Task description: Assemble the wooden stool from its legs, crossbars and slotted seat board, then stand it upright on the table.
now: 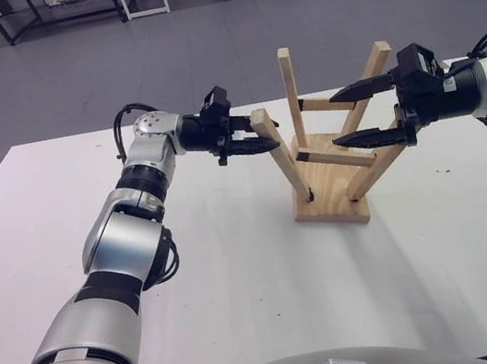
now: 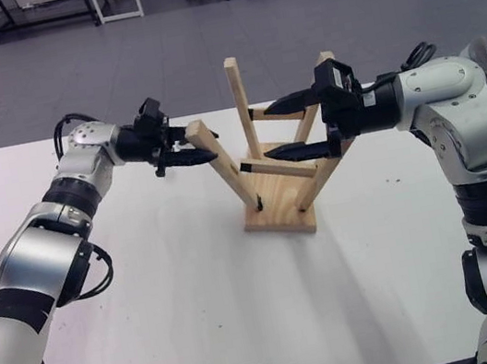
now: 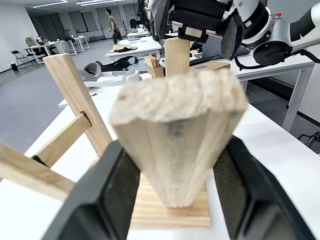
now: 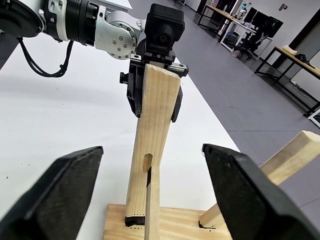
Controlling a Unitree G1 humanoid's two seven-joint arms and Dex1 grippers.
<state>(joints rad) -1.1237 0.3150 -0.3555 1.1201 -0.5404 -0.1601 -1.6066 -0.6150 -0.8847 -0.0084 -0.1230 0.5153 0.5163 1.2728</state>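
Wooden stool [image 1: 329,160] sits inverted on the tabletop [image 1: 247,312]: seat board [image 1: 327,207] flat down, legs up and splayed, not square. Left gripper [image 1: 253,139] has its fingers clamped on the top end of the leg [image 1: 284,158] that leans out past the board's left edge. Right gripper [image 1: 356,114] has its fingers spread wide above the board's right side, near the opposite leg [image 1: 365,171] and the crossbars [image 1: 324,104]; I can't confirm contact. My read: we're seating the leg. I'd close right on the opposite leg as a brace, then drive the left leg upright and down along its slot, slowly, board kept flat. Risks: board tipping, crossbar popping out.
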